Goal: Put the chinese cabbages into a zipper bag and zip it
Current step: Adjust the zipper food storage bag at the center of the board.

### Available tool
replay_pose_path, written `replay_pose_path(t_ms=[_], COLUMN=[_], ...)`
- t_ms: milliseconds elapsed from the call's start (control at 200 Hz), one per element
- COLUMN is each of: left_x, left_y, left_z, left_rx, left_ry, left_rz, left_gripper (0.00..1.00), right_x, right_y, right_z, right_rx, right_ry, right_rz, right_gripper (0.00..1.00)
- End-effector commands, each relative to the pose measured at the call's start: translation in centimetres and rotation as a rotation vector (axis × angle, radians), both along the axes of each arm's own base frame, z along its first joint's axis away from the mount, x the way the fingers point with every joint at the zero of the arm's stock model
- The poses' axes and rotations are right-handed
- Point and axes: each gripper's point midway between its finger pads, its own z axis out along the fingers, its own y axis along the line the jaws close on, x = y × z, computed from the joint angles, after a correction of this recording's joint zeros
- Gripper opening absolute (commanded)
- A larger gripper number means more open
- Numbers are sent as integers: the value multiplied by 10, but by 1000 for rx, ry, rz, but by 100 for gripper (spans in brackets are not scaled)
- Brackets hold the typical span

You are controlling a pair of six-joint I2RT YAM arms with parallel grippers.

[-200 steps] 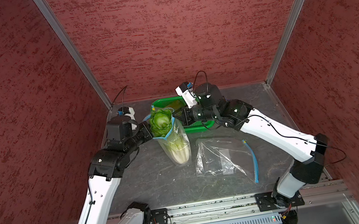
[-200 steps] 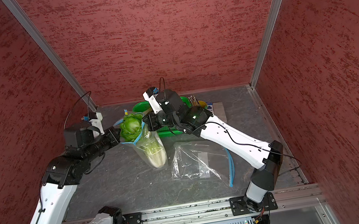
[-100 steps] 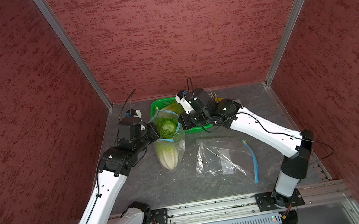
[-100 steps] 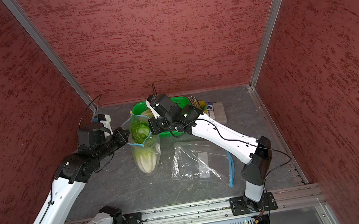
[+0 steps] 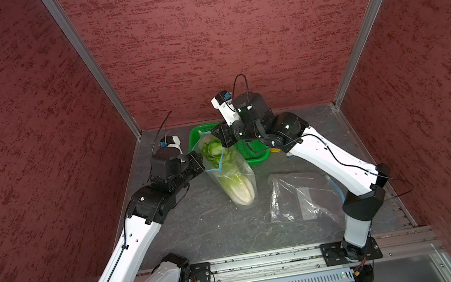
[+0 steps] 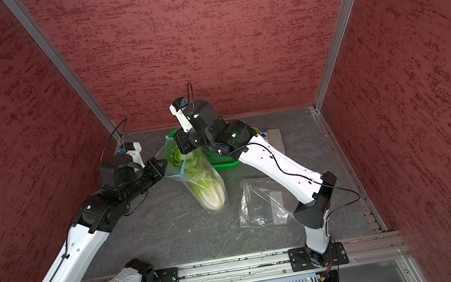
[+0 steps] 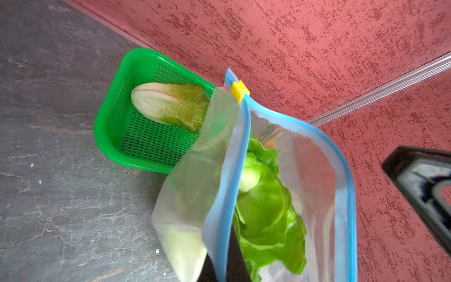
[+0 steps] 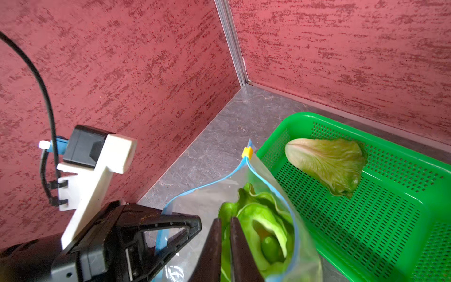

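Two bags: held bag (image 5: 241,173) tilted, base mid-counter, rim pinched by left fingers (image 7: 236,266); empty bag (image 5: 294,198) flat toward right edge. One basket (image 5: 258,161) at back edge. Cabbages (image 5: 239,187) in held bag, count unclear; one cabbage (image 8: 327,163) in basket. Right fingers (image 8: 240,251) narrowly open above bag mouth, holding nothing. Grey counter (image 5: 217,232), red walls (image 5: 215,26).

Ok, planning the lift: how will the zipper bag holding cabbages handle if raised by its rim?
Probably floppy: the zipper bag film wrinkles around the chinese cabbages. Likely bottom-heavy: the white stalks sit lowest. Its open mouth may sag.
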Motion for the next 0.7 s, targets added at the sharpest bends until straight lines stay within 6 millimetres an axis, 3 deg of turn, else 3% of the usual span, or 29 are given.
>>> replay_pose_path(t_ms=[0, 145, 286, 481, 696], left_x=[3, 6, 7, 6, 6], left_y=[8, 1, -2, -6, -10], left_z=[11, 8, 5, 3, -2], left_rx=[-37, -80, -74, -77, -73], left_ry=[-60, -63, -54, -50, -39], left_rz=[63, 49, 41, 25, 10], left_gripper=[0, 0, 0, 0, 0], right_x=[5, 0, -10, -39, -83], right_y=[-7, -18, -23, -27, -19], right_z=[-22, -13, -22, -36, -56], right_rx=[-83, -79, -135, -196, -220], right_ry=[-4, -22, 0, 63, 190], right_rz=[-42, -64, -81, -124, -165], right_gripper=[14, 20, 28, 44, 49])
